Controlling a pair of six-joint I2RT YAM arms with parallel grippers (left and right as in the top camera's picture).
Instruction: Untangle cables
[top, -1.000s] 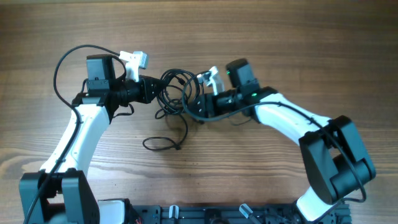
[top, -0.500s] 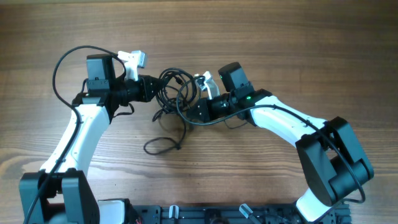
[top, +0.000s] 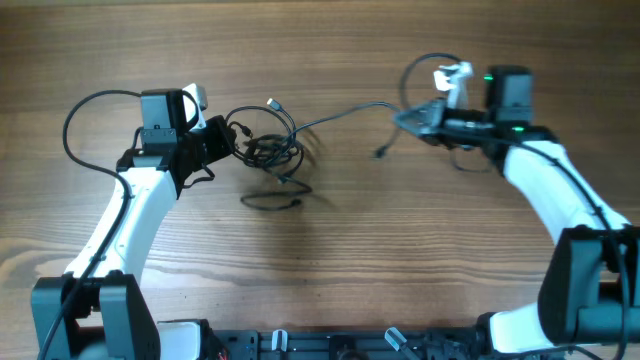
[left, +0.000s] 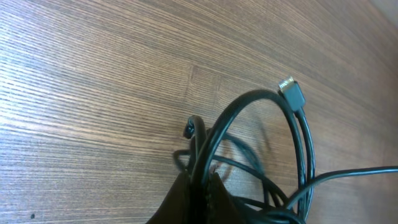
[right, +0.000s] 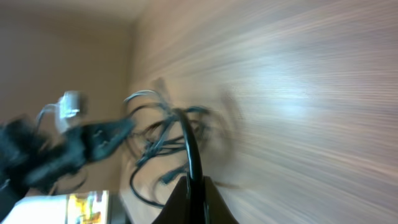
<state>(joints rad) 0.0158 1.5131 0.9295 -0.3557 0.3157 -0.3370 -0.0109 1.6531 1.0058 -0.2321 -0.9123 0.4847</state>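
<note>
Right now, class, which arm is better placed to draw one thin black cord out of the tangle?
Right, probably. The right tool is shut on one thin black cord stretched out from the tangled black cords; the left tool is shut on that tangle, anchoring it.

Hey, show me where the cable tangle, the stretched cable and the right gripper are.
cable tangle (top: 268, 150), overhead view, on the dense middle of the knot.
stretched cable (top: 345, 111), overhead view, on its span between tangle and gripper.
right gripper (top: 403, 118), overhead view, midway between its fingertips.
</note>
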